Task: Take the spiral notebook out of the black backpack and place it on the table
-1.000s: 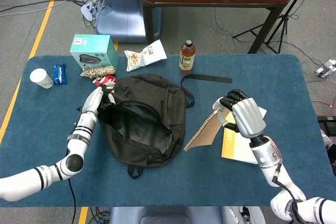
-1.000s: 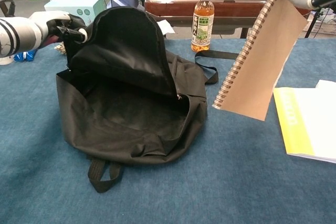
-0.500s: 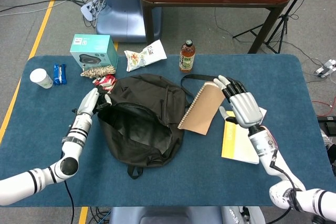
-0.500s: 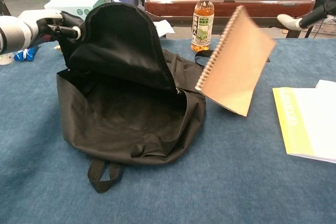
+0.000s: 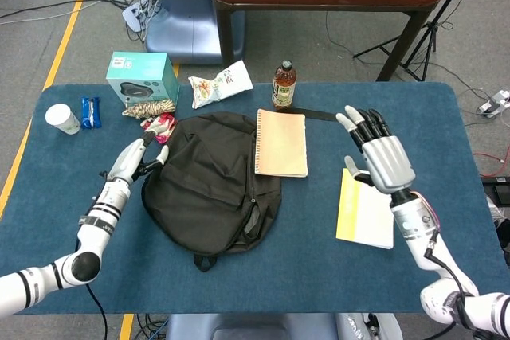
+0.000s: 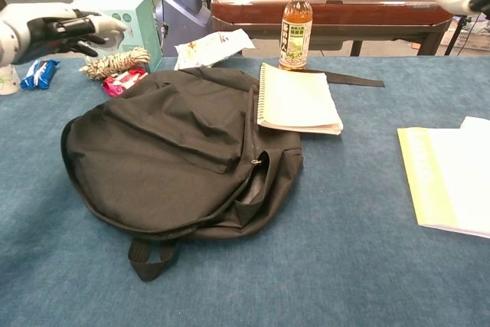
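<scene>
The brown spiral notebook (image 5: 280, 142) lies flat, spiral edge to the left, its left side resting on the right edge of the black backpack (image 5: 211, 189). In the chest view the notebook (image 6: 298, 99) lies on the bag's far right corner, and the backpack (image 6: 176, 158) lies flat with its flap down. My right hand (image 5: 378, 157) hovers open with fingers spread, to the right of the notebook and apart from it. My left hand (image 5: 139, 157) is open beside the bag's upper left corner and holds nothing. The chest view shows this left hand (image 6: 57, 30) raised above the table.
A yellow-edged book (image 5: 365, 214) lies under my right hand. A tea bottle (image 5: 284, 85), snack bag (image 5: 221, 84), teal box (image 5: 143, 77), rope bundle (image 5: 149, 107), blue packet (image 5: 91, 111) and paper cup (image 5: 62, 119) line the far edge. A black strap (image 5: 323, 116) runs behind the notebook.
My right hand let go of the notebook, which dropped flat against the backpack. My left hand released the flap and drew back; the bag has collapsed flat.
</scene>
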Controlling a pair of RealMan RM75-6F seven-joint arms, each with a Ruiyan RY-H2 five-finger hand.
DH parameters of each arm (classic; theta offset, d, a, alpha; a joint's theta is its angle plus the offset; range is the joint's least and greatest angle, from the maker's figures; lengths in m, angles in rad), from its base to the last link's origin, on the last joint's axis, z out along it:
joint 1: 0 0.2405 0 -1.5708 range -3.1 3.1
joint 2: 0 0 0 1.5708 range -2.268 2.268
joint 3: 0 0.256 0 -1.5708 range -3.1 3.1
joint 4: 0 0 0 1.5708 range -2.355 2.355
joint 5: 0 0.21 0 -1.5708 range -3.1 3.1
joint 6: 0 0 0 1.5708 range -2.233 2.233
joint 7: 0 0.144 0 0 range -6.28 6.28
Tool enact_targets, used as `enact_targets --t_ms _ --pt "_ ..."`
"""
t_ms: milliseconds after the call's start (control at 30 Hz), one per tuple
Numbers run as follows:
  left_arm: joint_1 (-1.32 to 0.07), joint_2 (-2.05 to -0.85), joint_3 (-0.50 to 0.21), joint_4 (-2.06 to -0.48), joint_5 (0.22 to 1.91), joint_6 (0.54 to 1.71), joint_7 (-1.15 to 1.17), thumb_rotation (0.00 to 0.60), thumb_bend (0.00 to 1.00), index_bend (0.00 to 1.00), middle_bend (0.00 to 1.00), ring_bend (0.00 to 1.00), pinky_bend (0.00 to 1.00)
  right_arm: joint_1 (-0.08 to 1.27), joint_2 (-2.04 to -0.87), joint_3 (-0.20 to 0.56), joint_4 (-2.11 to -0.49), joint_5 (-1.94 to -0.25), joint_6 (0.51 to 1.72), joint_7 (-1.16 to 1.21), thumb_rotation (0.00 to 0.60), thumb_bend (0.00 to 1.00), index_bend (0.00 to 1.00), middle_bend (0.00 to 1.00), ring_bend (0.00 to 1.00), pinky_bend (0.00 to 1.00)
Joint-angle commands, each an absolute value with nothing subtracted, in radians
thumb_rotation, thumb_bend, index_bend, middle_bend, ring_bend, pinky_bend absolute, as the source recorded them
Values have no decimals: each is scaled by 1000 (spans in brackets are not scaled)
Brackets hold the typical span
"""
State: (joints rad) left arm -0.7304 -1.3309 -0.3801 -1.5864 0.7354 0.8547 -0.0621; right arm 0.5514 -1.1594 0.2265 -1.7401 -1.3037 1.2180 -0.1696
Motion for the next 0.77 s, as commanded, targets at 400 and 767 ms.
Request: enact_targets --t_ms 400,767 --pt "-514 -1198 -265 -1641 974 1089 -119 600 409 222 11 0 57 379 -1021 95 -1777 -1366 1280 -97 600 487 453 385 314 308" --pt "-319 -1174 -146 -1620 1212 1339 -177 600 403 291 11 0 57 244 -1036 10 -1705 -1488 1412 -10 600 487 508 400 321 318"
